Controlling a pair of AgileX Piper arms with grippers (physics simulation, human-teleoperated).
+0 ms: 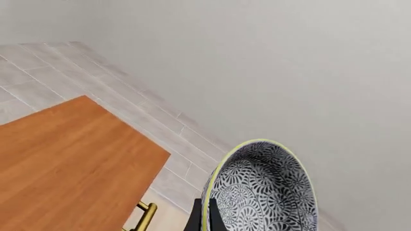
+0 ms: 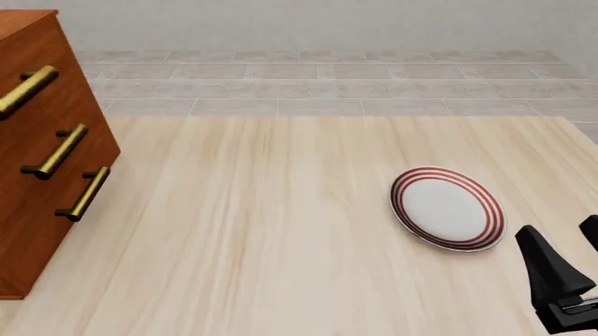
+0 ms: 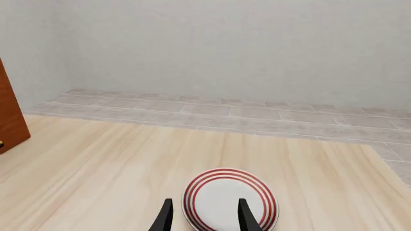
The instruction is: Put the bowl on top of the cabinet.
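Observation:
The bowl (image 1: 266, 192), white with a dense black swirl pattern and a yellow rim, hangs tilted on edge in the left wrist view. My left gripper (image 1: 207, 215) is shut on its rim, one dark finger on each side of the wall. Beside and below the bowl lies the flat reddish-brown top of the cabinet (image 1: 64, 163), with a brass handle (image 1: 145, 215) showing at its edge. In the front view the cabinet (image 2: 47, 175) stands at the table's left; the bowl and left gripper are out of that view. My right gripper (image 2: 566, 246) is open low at the right.
A flat white plate with red rings (image 2: 447, 208) lies on the table's right side, just ahead of the right gripper's fingers (image 3: 165, 216). The light wooden table (image 2: 262, 231) stretches between cabinet and plate. Behind it are a tiled floor and a grey wall.

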